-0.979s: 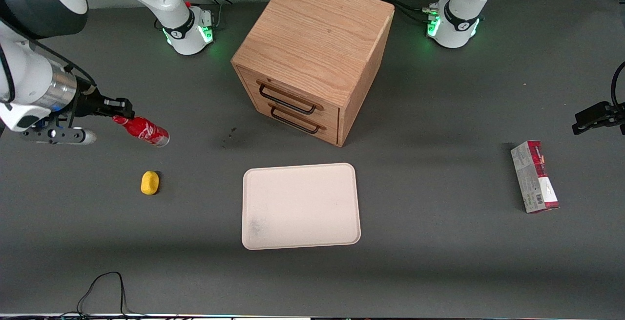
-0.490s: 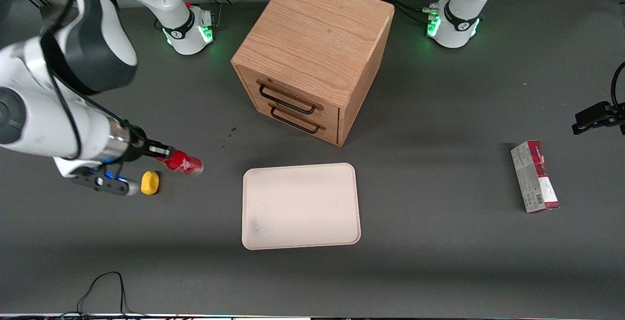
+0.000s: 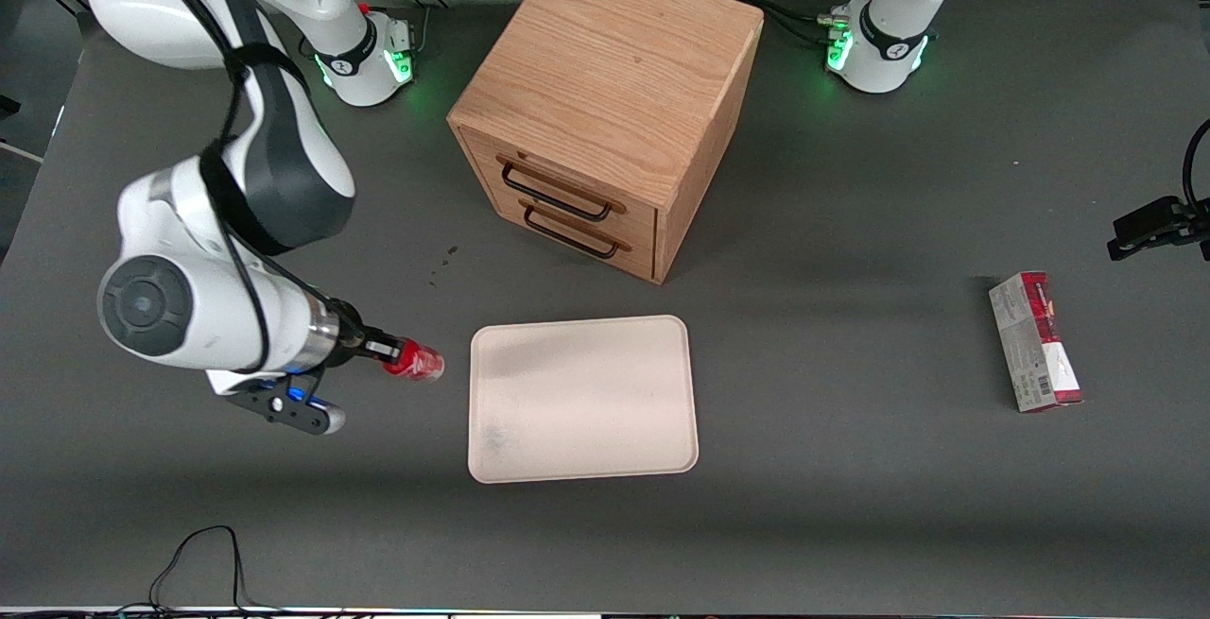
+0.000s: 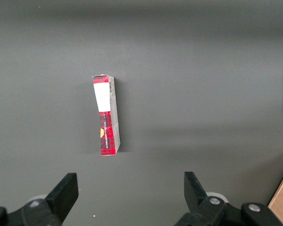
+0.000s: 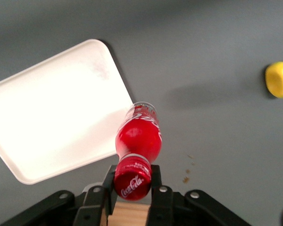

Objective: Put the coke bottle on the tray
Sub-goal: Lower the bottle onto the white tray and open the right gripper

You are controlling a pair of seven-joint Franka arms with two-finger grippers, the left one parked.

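Observation:
The coke bottle (image 3: 416,361) is a small red bottle with a white script logo, held above the table. My right gripper (image 3: 386,352) is shut on its capped end. The bottle's silvery base points toward the tray (image 3: 581,399), and the bottle hangs just beside the tray's short edge at the working arm's end, not over the tray. In the right wrist view the black fingers (image 5: 155,176) clamp the red cap between them. There the bottle (image 5: 137,136) points away from the gripper (image 5: 132,173), and the cream-white tray (image 5: 52,117) lies flat beside it with nothing on it.
A wooden drawer cabinet (image 3: 605,109) stands farther from the front camera than the tray. A red-and-grey carton (image 3: 1034,340) lies toward the parked arm's end and also shows in the left wrist view (image 4: 106,115). A small yellow object (image 5: 279,79) lies on the table.
My gripper has carried the bottle from the working arm's end toward the tray and nearer to the front camera. The yellow object is now hidden under the arm in the front view.

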